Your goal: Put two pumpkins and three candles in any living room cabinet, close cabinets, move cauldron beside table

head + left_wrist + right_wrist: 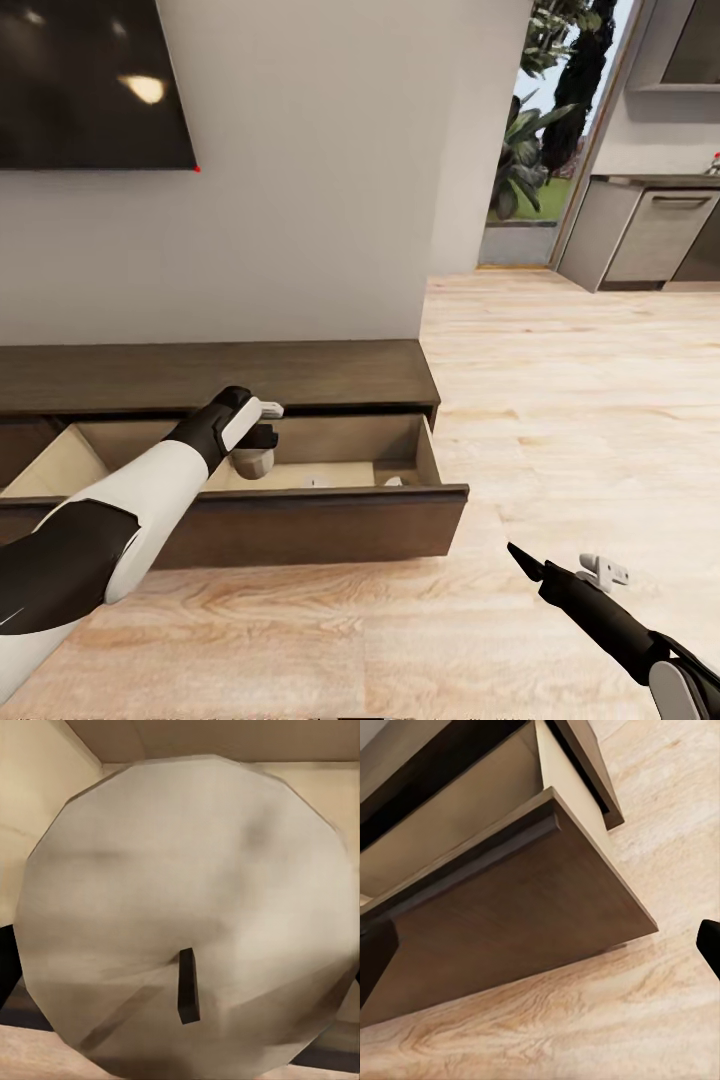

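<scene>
We are seeing the cabinet point(300, 375) standing against the wall point(330, 200), with its right drawer point(330, 520) pulled out toward us. The left hand point(258, 440) is reaching into this drawer and is grasping a candle point(252, 462); in the left wrist view the candle point(187, 915) is sitting very close, with its dark wick point(187, 986) showing. Two small pale things are lying farther right in the drawer, but we cannot tell what they are. The right hand point(560, 568) is hanging low over the floor point(560, 400), near and right of the drawer; whether it is released or clenched we cannot tell.
</scene>
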